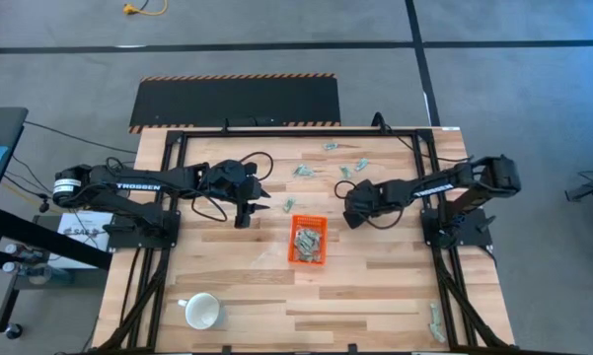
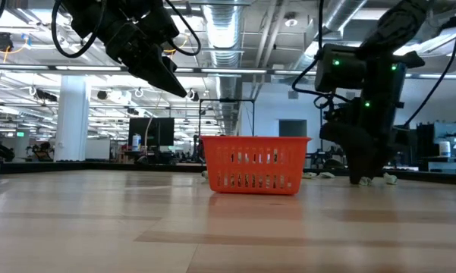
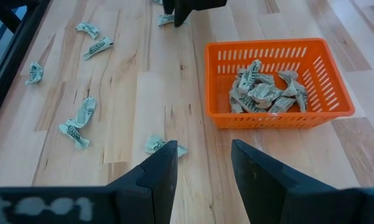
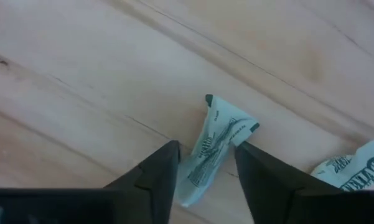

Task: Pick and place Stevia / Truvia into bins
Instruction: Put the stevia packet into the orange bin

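The orange bin (image 1: 309,240) (image 2: 256,164) stands mid-table with several green-and-white sachets (image 3: 261,90) piled inside. More sachets (image 1: 360,166) (image 3: 81,118) lie scattered on the wood beyond and beside it. My right gripper (image 1: 353,217) (image 2: 360,178) is down at the table, right of the bin, closing on one sachet (image 4: 215,149). My left gripper (image 1: 261,202) (image 2: 174,83) hangs open, well above the table and left of the bin, and holds nothing (image 3: 202,155). One sachet (image 3: 163,146) lies on the table below it. My right gripper has one crumpled sachet between its two open fingers, which lie on either side of its lower half (image 4: 202,165). The fingers come steeply from above. The sachet's free upper end (image 4: 233,121) sticks out past the fingertips, and it still lies on the wood.
A white mug (image 1: 202,312) lies near the table's near-left corner. Another sachet (image 4: 355,165) rests close beside the right gripper. One sachet (image 1: 436,323) lies at the near right edge. A black frame (image 1: 276,131) borders the table. Bare wood stretches between the bin and the mug.
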Controlling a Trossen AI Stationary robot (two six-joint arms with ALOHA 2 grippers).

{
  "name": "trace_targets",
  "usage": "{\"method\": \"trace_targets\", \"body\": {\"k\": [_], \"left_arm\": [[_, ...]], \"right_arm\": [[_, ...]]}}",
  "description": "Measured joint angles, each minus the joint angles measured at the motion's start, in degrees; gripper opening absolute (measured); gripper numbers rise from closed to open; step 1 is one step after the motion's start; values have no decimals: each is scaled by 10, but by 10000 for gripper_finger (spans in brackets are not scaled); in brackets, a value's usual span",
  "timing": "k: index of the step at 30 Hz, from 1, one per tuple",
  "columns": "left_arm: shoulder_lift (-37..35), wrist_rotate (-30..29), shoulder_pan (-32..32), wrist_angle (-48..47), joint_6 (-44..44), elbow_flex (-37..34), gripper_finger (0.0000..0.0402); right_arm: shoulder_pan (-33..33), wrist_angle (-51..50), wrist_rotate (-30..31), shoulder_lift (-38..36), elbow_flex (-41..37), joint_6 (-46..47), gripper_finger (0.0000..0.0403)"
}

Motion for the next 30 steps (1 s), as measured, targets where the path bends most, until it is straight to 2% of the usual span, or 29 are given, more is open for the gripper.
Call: {"method": "trace_targets", "body": {"k": [9,11,18,23,30], "left_arm": [[0,-10,0,1,-2,0,141],[0,-10,0,1,-3,0,141],[3,-70,14,2,-15,0,141],[39,-48,43,13,-16,1,141],[136,-3,67,25,15,25,141]], "right_arm": [[24,14,38,-46,-2,-64,18],[27,32,40,-61,-2,-83,6],[42,90,38,-105,-1,-102,6],[37,42,18,-113,-1,-102,7],[20,-9,8,-113,-1,-95,78]]}}
